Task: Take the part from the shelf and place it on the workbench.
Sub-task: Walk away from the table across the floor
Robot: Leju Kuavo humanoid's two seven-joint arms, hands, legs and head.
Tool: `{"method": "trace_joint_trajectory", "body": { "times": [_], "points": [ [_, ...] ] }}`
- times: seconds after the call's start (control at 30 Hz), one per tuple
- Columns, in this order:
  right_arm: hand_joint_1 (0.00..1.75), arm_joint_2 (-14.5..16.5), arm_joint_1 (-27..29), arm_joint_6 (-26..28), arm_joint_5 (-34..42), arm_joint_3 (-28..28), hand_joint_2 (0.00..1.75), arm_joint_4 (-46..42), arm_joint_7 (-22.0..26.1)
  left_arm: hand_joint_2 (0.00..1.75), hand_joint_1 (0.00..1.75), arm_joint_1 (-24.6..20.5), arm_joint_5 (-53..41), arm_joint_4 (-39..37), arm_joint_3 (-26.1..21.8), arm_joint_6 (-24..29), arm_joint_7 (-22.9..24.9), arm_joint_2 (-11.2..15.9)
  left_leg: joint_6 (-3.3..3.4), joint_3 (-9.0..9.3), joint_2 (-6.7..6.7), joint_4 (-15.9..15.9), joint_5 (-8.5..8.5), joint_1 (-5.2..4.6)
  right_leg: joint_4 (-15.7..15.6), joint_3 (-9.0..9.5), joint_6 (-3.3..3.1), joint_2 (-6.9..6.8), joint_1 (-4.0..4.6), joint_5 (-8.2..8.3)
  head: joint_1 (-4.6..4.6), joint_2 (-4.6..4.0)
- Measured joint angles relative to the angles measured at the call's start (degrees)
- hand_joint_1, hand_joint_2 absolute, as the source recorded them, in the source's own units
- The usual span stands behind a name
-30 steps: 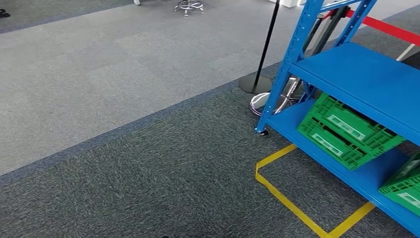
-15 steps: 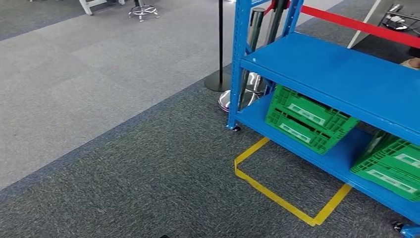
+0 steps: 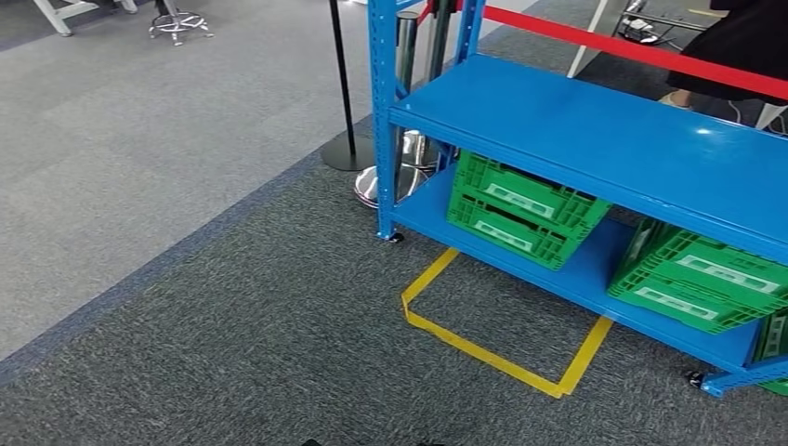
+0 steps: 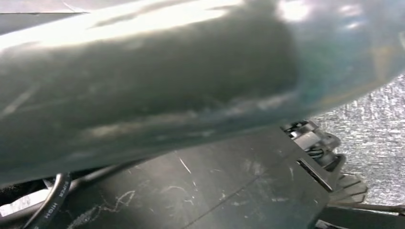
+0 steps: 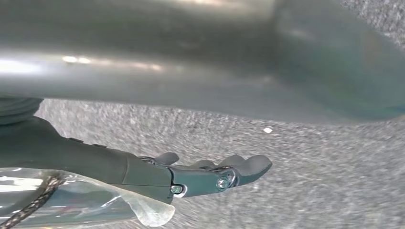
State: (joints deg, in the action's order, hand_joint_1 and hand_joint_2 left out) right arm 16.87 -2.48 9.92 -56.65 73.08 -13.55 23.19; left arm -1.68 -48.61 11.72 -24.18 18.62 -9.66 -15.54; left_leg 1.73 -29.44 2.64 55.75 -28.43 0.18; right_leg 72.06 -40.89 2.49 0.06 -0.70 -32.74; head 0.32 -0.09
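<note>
Head view: a blue steel shelf rack (image 3: 595,121) on the right, on small castors, standing on dark grey carpet (image 3: 232,353). Middle board of the rack bare and glossy. On the lowest board, a stack of two green slatted plastic crates (image 3: 520,209) towards the left end and a second stack of two to its right, the two apart; the edge of another green crate (image 3: 773,339) at the far right. Crate contents hidden from this angle, so cannot tell where on the rack the part lies.

On the carpet just near of the rack, a yellow tape outline (image 3: 483,353), open on the rack's side. Beyond the rack's left post, a black stanchion pole (image 3: 342,84) on a round base and a chrome stanchion (image 3: 406,56) beside it. A red barrier belt (image 3: 604,42) behind the rack. Far right, a person in dark clothing (image 3: 743,37). Far left, paler grey carpet (image 3: 139,139).

Right wrist view: right hand (image 5: 191,176) above speckled grey carpet, its fingers (image 5: 248,167) stretched out nearly straight, holding nothing.

Left hand: cannot tell how the fingers lie.
</note>
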Motion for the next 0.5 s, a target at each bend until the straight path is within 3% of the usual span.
{"method": "trace_joint_trajectory", "body": {
  "times": [0.03, 0.1, 0.17, 0.23, 0.3, 0.37, 0.43, 0.47, 0.5],
  "points": [
    [0.00, 0.0, 0.1, -0.2, -0.1, 0.0, 0.00, 0.0, -0.3, 0.00, 0.00, 0.0, 0.0, 0.0, 0.0, 0.1, 0.0, 0.0, -0.21, 0.42, 0.62, 0.0, -0.38, 0.09, -3.2, 1.59, 0.21, -0.56, -0.16, 2.16, 0.00, 0.00],
    [0.00, -0.1, 0.0, -0.8, -0.7, 0.0, 0.00, 0.0, -1.3, 0.00, 0.00, 0.0, -0.1, 0.0, -0.1, 0.3, 0.0, 0.0, -0.89, 1.27, 1.70, 0.2, -1.37, -0.01, -10.8, 5.64, 0.39, -3.47, -0.08, 5.02, 0.18, 0.00],
    [0.00, -0.3, -0.2, -1.6, -1.4, -0.1, 0.00, 0.0, -2.3, 0.00, 0.00, 0.1, -0.1, 0.0, -0.1, 0.5, 0.0, 0.1, -1.52, 1.86, 2.71, 0.3, -2.28, -0.50, -13.9, 7.53, -0.43, -5.45, 0.25, 4.87, 0.17, 0.00],
    [0.00, -0.7, -0.3, -2.7, -1.8, -0.1, 0.00, 0.0, -3.0, 0.00, 0.00, 0.0, -0.2, 0.0, -0.2, 0.8, 0.1, 0.1, -2.01, 2.50, 3.98, 0.2, -3.08, -0.67, -13.9, 7.79, -1.70, -4.36, 0.35, 4.23, -0.04, 0.01],
    [0.00, -0.9, -0.1, -4.1, -2.2, -0.2, 0.00, 0.1, -3.5, 0.00, 0.00, -0.2, -0.4, 0.0, -0.3, 0.9, 0.2, 0.1, -2.58, 2.78, 2.99, 1.7, -4.37, -0.34, -14.0, 8.59, -2.56, -2.86, 0.26, 3.70, -0.34, 0.00],
    [0.00, -1.2, -0.2, -5.2, -2.5, -0.3, 0.00, 0.1, -3.8, 0.00, 0.00, -0.2, -0.7, 0.0, -0.3, 1.0, 0.5, 0.0, -2.97, -0.15, -0.11, 8.3, -6.81, -0.06, -14.1, 9.62, -3.30, -1.38, 0.14, 3.05, -0.64, -0.01],
    [0.00, -1.4, -0.2, -5.7, -2.9, -0.4, 0.00, 0.1, -4.2, 0.00, 0.00, -0.2, -1.1, 0.0, -0.4, 1.0, 1.0, 0.0, -3.02, -5.95, -1.71, 17.1, -8.82, -0.02, -14.1, 10.65, -3.69, 0.37, 0.19, 2.14, -0.67, 0.00],
    [0.00, -1.5, -0.2, -5.9, -3.0, -0.4, 0.00, 0.1, -4.4, 0.00, 0.00, -0.2, -1.3, 0.0, -0.4, 1.1, 1.2, 0.1, -2.92, -8.22, -1.93, 19.4, -8.33, -0.03, -14.1, 11.35, -3.71, 1.34, 0.22, 1.59, -0.68, 0.00],
    [0.00, -1.6, -0.1, -6.0, -3.0, -0.4, 0.00, 0.1, -4.6, 0.00, 0.00, -0.2, -1.4, 0.0, -0.4, 1.1, 1.3, 0.1, -2.72, -9.46, -2.05, 19.4, -6.44, -0.06, -14.1, 12.19, -3.66, 2.31, 0.24, 0.99, -0.67, 0.00]
  ]
}}
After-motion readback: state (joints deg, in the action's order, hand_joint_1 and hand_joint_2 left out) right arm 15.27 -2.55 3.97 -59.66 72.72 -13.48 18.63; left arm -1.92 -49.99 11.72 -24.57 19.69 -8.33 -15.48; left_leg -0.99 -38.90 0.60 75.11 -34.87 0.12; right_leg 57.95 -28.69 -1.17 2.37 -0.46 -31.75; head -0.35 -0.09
